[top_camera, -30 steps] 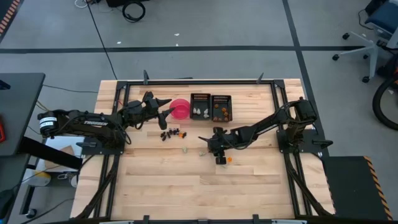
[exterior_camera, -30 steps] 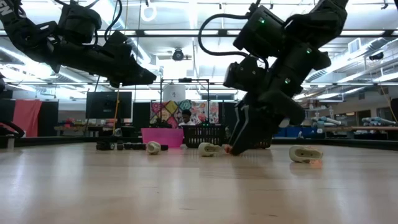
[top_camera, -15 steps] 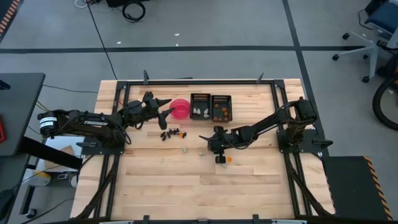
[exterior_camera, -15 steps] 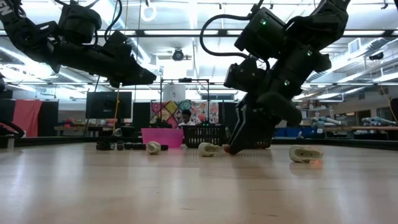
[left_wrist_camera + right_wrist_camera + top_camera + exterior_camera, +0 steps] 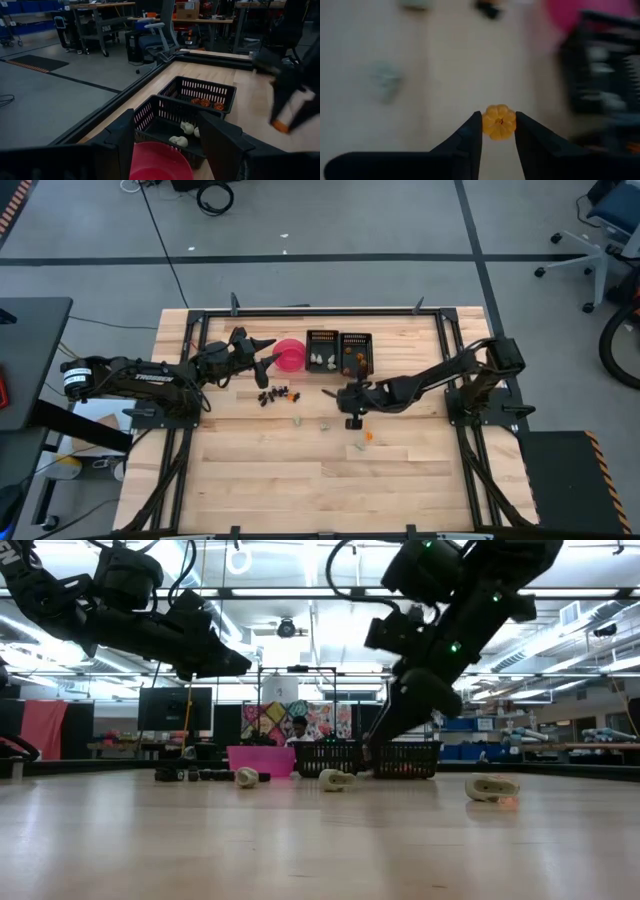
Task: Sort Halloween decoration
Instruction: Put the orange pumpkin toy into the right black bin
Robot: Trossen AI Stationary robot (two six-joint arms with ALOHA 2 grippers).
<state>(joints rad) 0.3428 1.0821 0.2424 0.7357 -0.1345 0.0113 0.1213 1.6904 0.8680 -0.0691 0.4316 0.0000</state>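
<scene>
Pinched between the right gripper's [image 5: 499, 125] two dark fingers was a bright orange piece [image 5: 499, 121], ribbed like a small pumpkin, held above the wooden table [image 5: 445, 75].

From above, the right gripper [image 5: 349, 409] hung over the table's middle, just in front of the two black trays [image 5: 340, 352]. One tray held pale greenish-white pieces [image 5: 320, 361], the other orange pieces [image 5: 350, 361]. Dark brown-black pieces [image 5: 278, 394] lay clustered in front of the pink bowl [image 5: 290, 354]; another orange piece [image 5: 368, 436] lay near the gripper, with pale ones [image 5: 326, 424] beside it. The left gripper [image 5: 262, 356] hovered beside the bowl.

At table height, the right gripper [image 5: 375, 746] was raised off the wood, before the trays [image 5: 362, 758]. Pale pieces [image 5: 335, 779] rested on the tabletop.

The left wrist camera showed the left gripper [image 5: 172, 145] partly open, holding nothing, above the bowl [image 5: 160, 162].
</scene>
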